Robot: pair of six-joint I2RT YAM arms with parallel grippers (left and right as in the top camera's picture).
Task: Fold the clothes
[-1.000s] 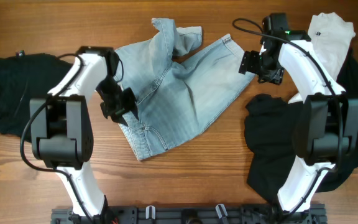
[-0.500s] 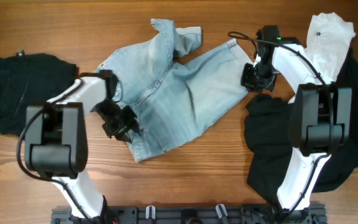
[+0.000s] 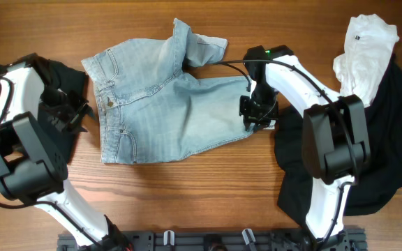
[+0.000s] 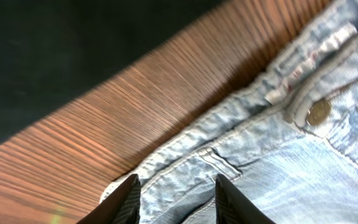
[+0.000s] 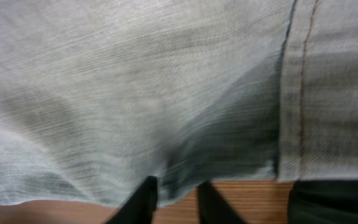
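The faded light-blue denim shorts (image 3: 166, 111) lie spread in the middle of the table, waist to the left, legs to the right. One leg (image 3: 197, 45) is bunched at the back. My left gripper (image 3: 79, 117) hovers at the waistband's left edge, open. In the left wrist view the waistband (image 4: 229, 155) and its metal button (image 4: 319, 112) lie beyond the spread fingers (image 4: 128, 202). My right gripper (image 3: 257, 117) is slightly open at the near leg's hem. In the right wrist view, denim (image 5: 135, 81) creases toward the narrow gap between the fingertips (image 5: 145, 199).
A black garment (image 3: 19, 77) lies at the far left under my left arm and shows dark in the left wrist view (image 4: 55, 50). A larger black garment (image 3: 389, 139) covers the right side, with a white top (image 3: 368, 42) on it at the back right.
The shorts have been pulled left and spread flatter. My left gripper has moved left, off the waistband. My right gripper has come down and left with the leg hem.
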